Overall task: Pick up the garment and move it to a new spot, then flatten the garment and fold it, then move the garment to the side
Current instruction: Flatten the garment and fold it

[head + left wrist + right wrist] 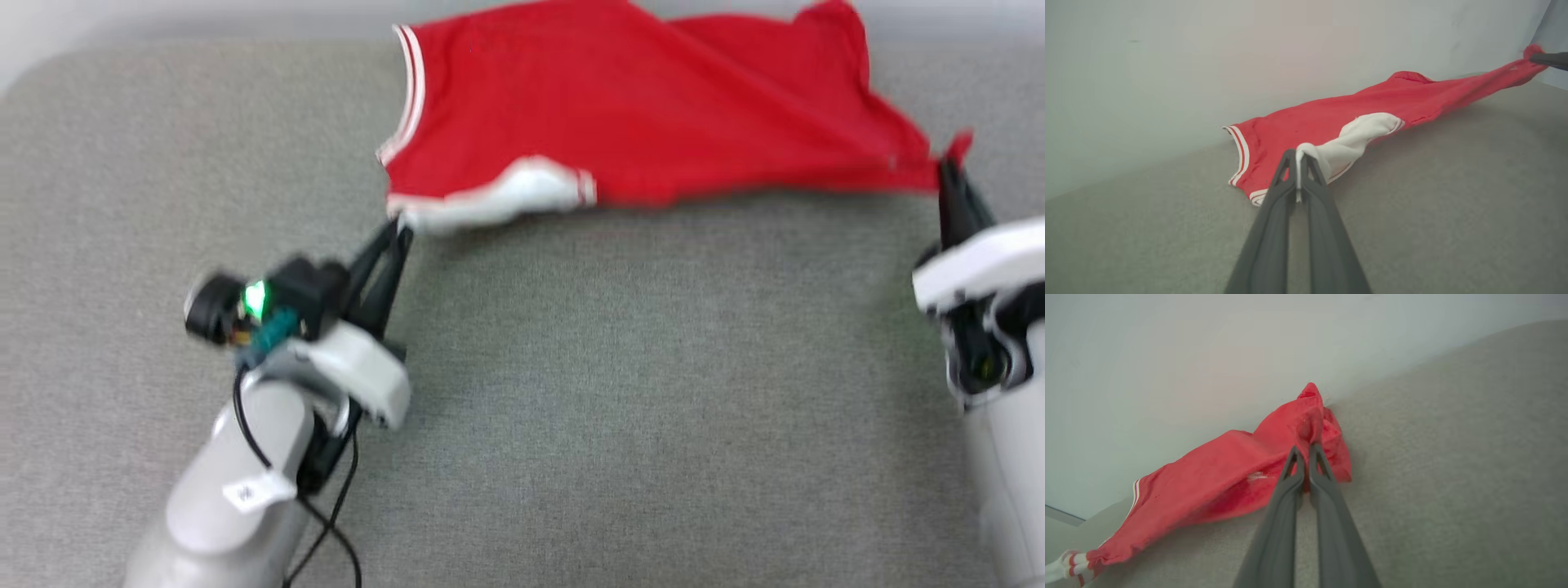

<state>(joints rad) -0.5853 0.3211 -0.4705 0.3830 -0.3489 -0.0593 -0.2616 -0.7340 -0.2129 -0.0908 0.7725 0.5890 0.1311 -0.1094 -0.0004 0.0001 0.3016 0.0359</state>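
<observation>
The red shirt [620, 106] lies stretched across the far side of the grey table [612, 392]. The left claw [400, 230] is clenched on its white sleeve [506, 192]. The right claw [947, 171] is clenched on a red corner at the opposite end.

The garment [653, 106] is soft matt cloth, red with white trim. The surface [571, 392] under it is coarse grey woven fabric. The left gripper [1298, 157] has 2 smooth, matt dark fingers [1274, 228], probably plastic. Its pale forearm shell [245, 425] is smooth and faintly glossy.
</observation>
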